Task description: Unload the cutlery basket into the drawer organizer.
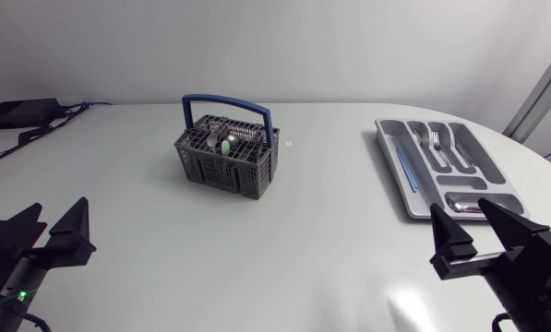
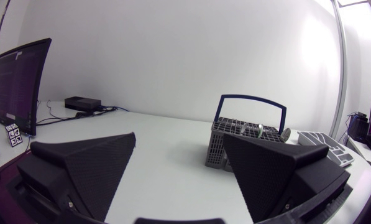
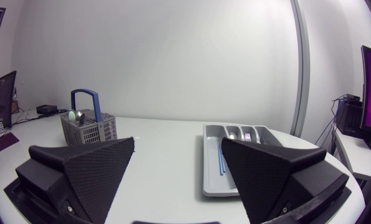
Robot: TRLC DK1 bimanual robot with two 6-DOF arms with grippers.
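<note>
Cutlery basket (image 1: pixel 221 171) well ahead of left claw (image 1: pixel 60 206), organizer (image 1: pixel 394 159) near right claw (image 1: pixel 460 205), both gaping, empty

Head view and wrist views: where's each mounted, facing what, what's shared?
Head view: above the table, looking down on cutlery basket and drawer organizer; left gripper and right gripper show.
Left wrist view: left arm's last link, looking across the table at the basket; own open gripper.
Right wrist view: right arm's last link, facing the organizer; own open gripper.
Shared: all see basket and organizer.

robot lab: white table (image 1: pixel 284 267), cabled black box (image 1: pixel 21 112)
</note>
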